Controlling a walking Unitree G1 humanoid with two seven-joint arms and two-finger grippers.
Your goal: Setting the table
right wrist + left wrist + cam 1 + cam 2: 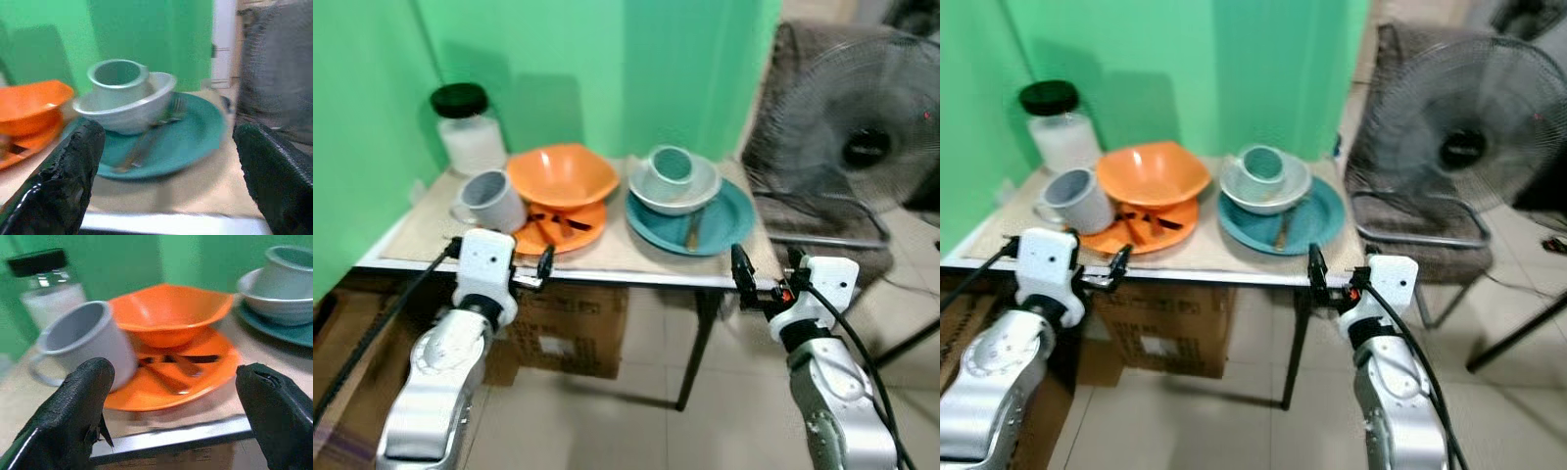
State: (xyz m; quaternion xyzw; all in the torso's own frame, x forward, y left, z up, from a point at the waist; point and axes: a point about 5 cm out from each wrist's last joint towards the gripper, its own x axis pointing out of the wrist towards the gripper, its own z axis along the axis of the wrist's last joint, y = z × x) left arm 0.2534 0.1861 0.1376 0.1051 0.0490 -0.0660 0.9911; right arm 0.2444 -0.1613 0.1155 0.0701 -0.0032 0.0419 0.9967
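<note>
Two stacks on the desk (607, 257): orange bowl (562, 174) over orange plate (563, 230) beside grey mug (491, 201); pale bowl (675, 188) with cup (671, 164) on teal plate (697, 223), fork (149, 132) alongside. Left end effector (173, 396) and right end effector (166, 161) both spread open, empty, just short of the desk edge.

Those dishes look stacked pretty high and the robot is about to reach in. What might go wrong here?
1. The grey mug leans on the rim of the orange plate, right ahead of the open left gripper; a nudge might tip it.
2. The cup sits inside the pale bowl on the teal plate, so lifting the plate with the right gripper may topple the stack.
3. The fork lies loose there and could slide off.
</note>
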